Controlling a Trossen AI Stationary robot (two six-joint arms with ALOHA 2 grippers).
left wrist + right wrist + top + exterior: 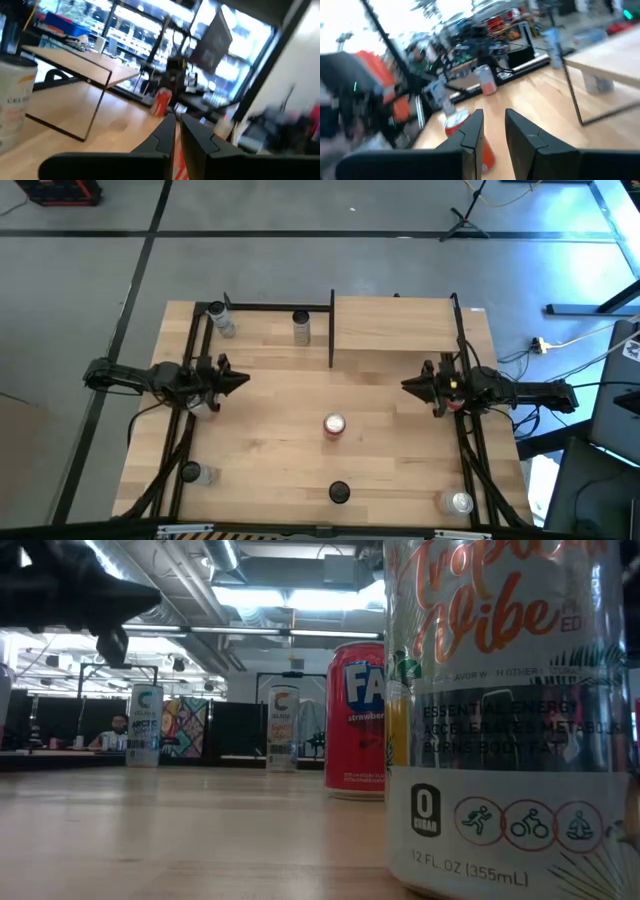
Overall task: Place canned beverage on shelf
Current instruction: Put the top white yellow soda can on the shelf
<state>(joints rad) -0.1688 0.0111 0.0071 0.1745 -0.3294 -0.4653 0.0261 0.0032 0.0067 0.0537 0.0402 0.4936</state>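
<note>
Shelf: the shelf (pixel 395 330) is a light wood panel on thin black posts at the far right of the desk (pixel 270 410); nothing stands on it.
Red can: a red canned beverage (pixel 334 426) stands upright near the middle of the desk, on the desk top, well apart from the shelf and between the two grippers.
Left gripper: the left gripper (pixel 240 380) hovers at the left side of the desk, pointing toward the centre, fingers pressed together, holding nothing.
Right gripper: the right gripper (pixel 408 385) hovers at the right side, just near of the shelf, pointing toward the centre; its fingers (pixel 470 131) stand a narrow gap apart with nothing between them.
Other cans: two pale cans (pixel 222 320) (pixel 301 327) stand along the far edge left of the shelf; three more stand at the near edge, at left (pixel 191 473), middle (pixel 339 493) and right (pixel 459 502).
Background: a person (pixel 117 730) sits far off in the room.
</note>
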